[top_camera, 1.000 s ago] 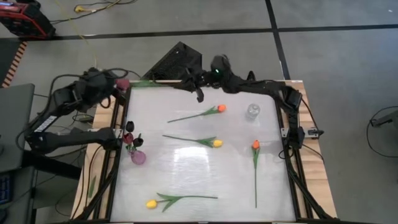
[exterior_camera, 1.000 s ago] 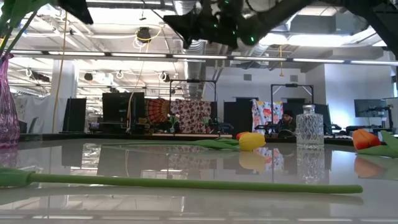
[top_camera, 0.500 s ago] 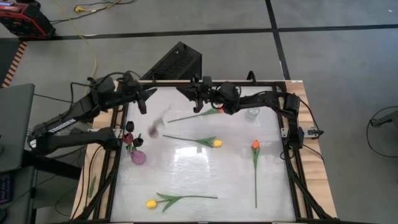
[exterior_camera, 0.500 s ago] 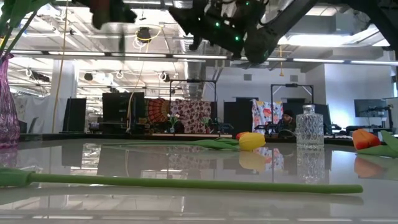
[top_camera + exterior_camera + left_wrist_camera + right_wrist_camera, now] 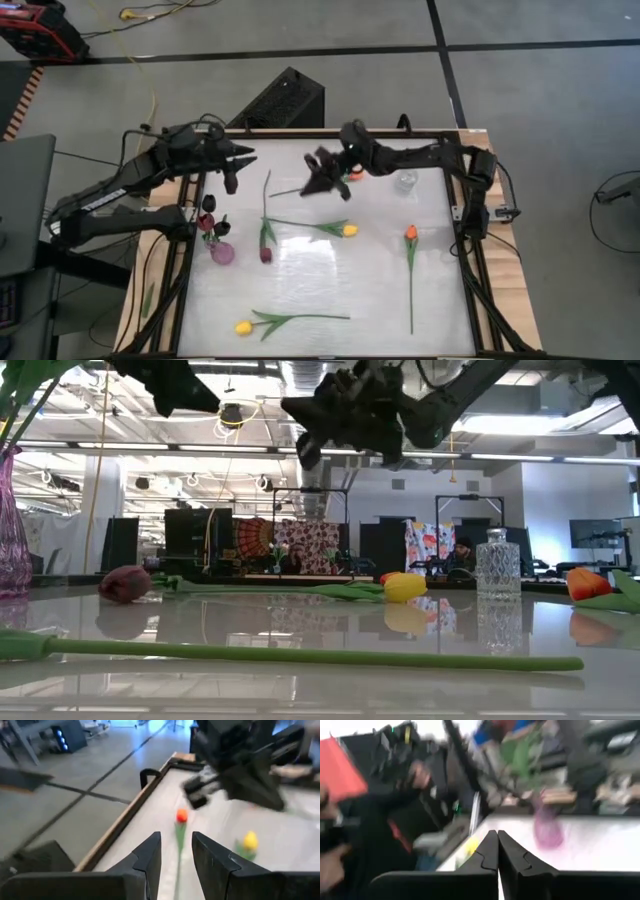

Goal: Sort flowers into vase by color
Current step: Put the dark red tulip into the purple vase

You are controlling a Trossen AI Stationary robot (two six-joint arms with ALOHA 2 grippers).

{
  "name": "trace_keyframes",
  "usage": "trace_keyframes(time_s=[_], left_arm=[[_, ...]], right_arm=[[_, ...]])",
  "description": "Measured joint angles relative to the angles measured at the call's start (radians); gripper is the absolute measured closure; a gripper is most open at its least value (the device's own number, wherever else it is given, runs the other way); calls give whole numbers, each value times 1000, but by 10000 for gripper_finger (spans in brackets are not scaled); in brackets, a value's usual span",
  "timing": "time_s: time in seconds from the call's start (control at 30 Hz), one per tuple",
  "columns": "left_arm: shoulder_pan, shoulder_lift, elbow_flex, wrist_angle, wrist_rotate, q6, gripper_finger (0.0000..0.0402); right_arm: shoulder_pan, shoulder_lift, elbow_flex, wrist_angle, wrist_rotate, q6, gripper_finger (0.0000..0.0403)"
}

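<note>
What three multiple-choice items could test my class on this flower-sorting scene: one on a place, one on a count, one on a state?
1. Where does the loose maroon tulip lie?
A. On the table, its head next to the purple vase
B. On the floor
C. Over the table's right edge

2. How many yellow tulips lie on the table?
A. One
B. Two
C. Four

3. How do the fingers of the right gripper stand?
A. Shut
B. Wide open
C. Clamped on a yellow tulip

Key:
1 A, the high view shows its head beside the vase.
2 B, one lies mid-table, one near the front edge.
3 A, the right wrist view shows the fingers pressed together with nothing between.
</note>
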Motion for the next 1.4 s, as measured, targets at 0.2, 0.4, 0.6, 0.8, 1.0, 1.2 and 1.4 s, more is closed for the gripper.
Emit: trace_keyframes(time_s=[0.2, 0.4, 0.6, 0.8, 1.0, 1.2, 1.4], left_arm=[[7, 77, 0, -15, -157, 311, 304], [26, 221, 0, -140, -289, 548, 304], [-4, 320, 0, -182, -273, 768, 304], [-56, 419, 0, -218, -245, 919, 304], [-114, 552, 0, -245, -213, 880, 304], [-183, 688, 0, -285, -245, 935, 304], [-245, 795, 0, -278, -272, 949, 304]], right_arm=[[53, -114, -30, -451, 91, -374, 381], [170, -135, -33, -706, 305, -530, 362], [253, -86, -33, -767, 401, -576, 374], [301, -55, -32, -766, 403, -579, 376], [329, -57, -31, -759, 437, -588, 368], [334, -58, -31, -763, 440, -590, 375], [334, -58, -31, -759, 441, -595, 370]])
